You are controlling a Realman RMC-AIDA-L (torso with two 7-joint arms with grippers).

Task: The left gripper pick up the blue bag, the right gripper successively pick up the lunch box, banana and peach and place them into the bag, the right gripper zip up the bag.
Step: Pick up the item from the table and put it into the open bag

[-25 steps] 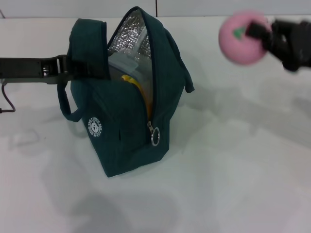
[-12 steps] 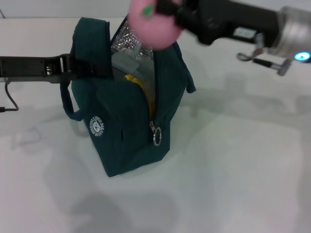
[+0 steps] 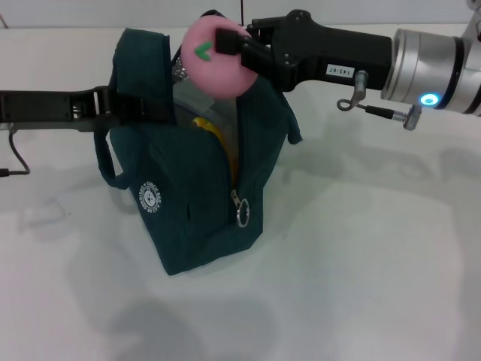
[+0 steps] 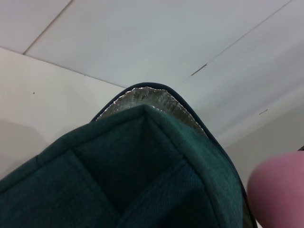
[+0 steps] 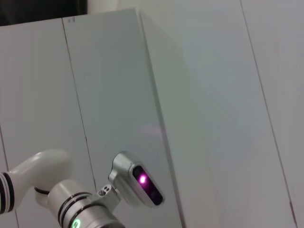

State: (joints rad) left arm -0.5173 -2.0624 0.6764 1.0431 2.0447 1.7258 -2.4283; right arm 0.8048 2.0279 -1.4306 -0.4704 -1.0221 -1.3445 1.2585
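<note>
The large dark teal-blue fabric lunch bag point(image 3: 199, 180) stands upright on the white table point(image 3: 361, 248), its zip undone and its mouth gaping upward, the silver foil lining point(image 4: 147, 97) showing along the rim. The left gripper point(image 3: 124, 107) reaches in from the robot's left and is clamped on the bag's upper left edge beside a loop handle, holding that side up. Directly over the opening, the right gripper point(image 3: 229, 47) comes in from the right with its fingers closed on the small round pink peach point(image 3: 214, 54), which hangs at rim level, overlapping the top edge of the mouth and covering most of the gap. Inside, below the peach, a curved strip of yellow banana point(image 3: 214, 135) lies along the left front edge of the mouth, with the pale corner of the clear plastic lunch box point(image 3: 192, 101) behind it. The ring zipper pull point(image 3: 241, 215) hangs low at the front end of the zip. Open table spreads in front and to the right of the bag.
</note>
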